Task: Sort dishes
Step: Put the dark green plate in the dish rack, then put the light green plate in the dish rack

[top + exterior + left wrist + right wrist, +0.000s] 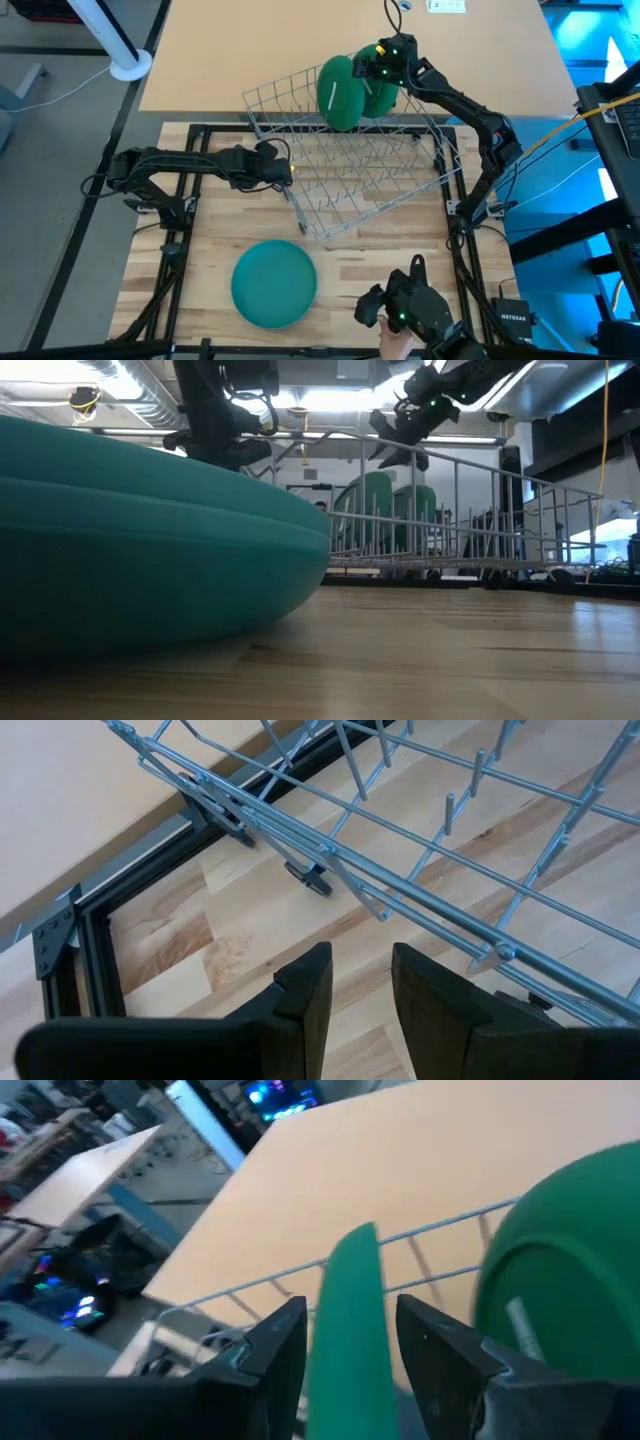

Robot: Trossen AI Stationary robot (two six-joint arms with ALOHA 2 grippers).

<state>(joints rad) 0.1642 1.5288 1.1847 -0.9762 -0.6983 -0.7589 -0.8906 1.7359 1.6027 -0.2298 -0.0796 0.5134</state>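
Observation:
Two green dishes (340, 92) (381, 96) stand on edge in the far part of the grey wire rack (370, 170), held up between its wires. My right gripper (383, 62) hangs open just above them; in the low view it (398, 440) is clear of their top rims (375, 480). In the right wrist view one dish's rim (348, 1280) shows past the gap between the fingers. A teal dish (273, 283) lies flat on the table near the front edge. My left gripper (283, 170) stands open beside the rack's left side, with bare table between its fingers (300, 990).
A tan table (300, 40) lies beyond the far edge. Black frame rails (180, 130) run around the wooden top. At the near edge are a dark device (410, 305) and a person's hand (398, 342). Bare wood lies between the rack and the teal dish.

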